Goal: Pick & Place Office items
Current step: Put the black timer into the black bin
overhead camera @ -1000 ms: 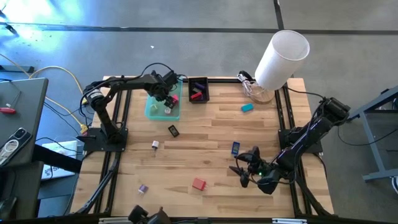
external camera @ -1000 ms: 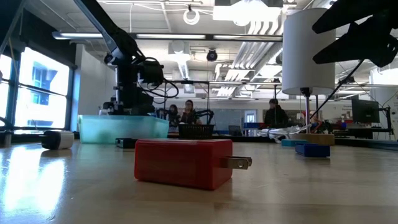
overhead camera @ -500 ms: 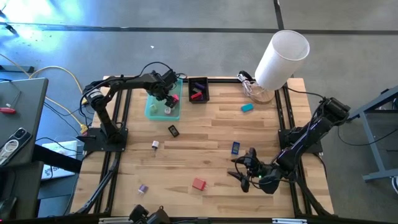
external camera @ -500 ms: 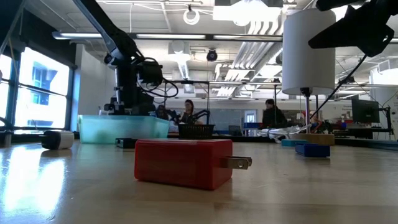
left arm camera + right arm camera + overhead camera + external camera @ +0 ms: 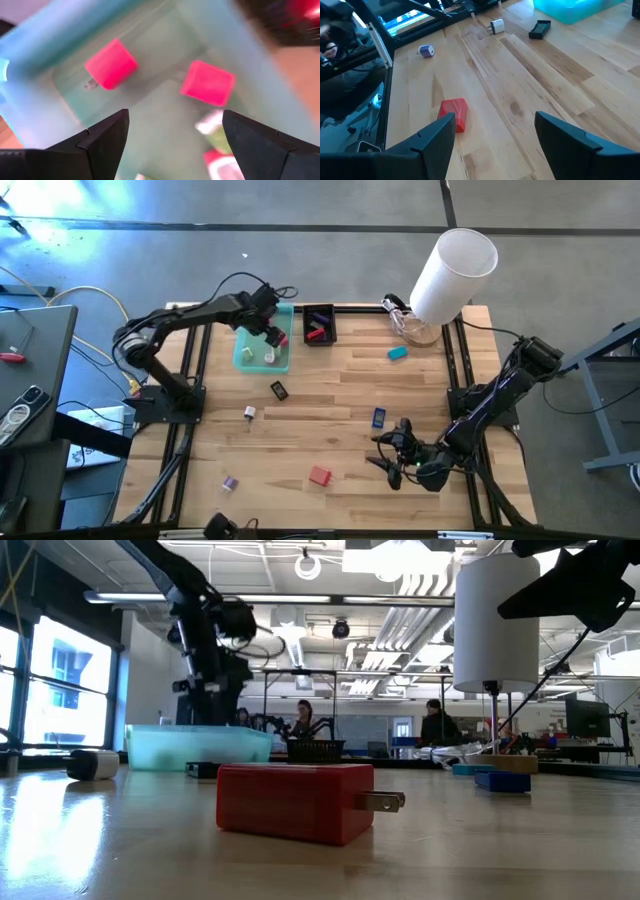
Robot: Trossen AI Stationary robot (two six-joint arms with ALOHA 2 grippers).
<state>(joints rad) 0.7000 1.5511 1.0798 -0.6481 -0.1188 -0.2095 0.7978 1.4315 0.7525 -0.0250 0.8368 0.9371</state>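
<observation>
Tray: teal tray (image 5: 262,348) at the desk's far left, serving as drop place; two pink blocks (image 5: 110,64) plus white and green pieces lying loose inside, so sorting judged already under way.
Left gripper (image 5: 272,328): raised over the teal tray, jaws spread wide with nothing between them; pose suited to a release into the tray, though no piece seen falling.
Right gripper (image 5: 392,458): well above the near right of the desk, jaws apart and empty, aimed across bare wood toward the red block (image 5: 454,114); judged a waiting or approach pose.
Red block: lying flat near the front edge, metal prongs sticking out sideways, well apart from either gripper.
Strays on desk: blue piece (image 5: 379,418) just beyond the right gripper, teal piece (image 5: 398,353) near the white cylinder (image 5: 453,272), black piece (image 5: 279,390) just in front of the tray, white piece (image 5: 249,412), purple piece (image 5: 229,483) at front left.
Black basket (image 5: 319,323): beside the tray, holding red and purple pieces.
Progress: roughly midway, judged from six items not yet collected.
</observation>
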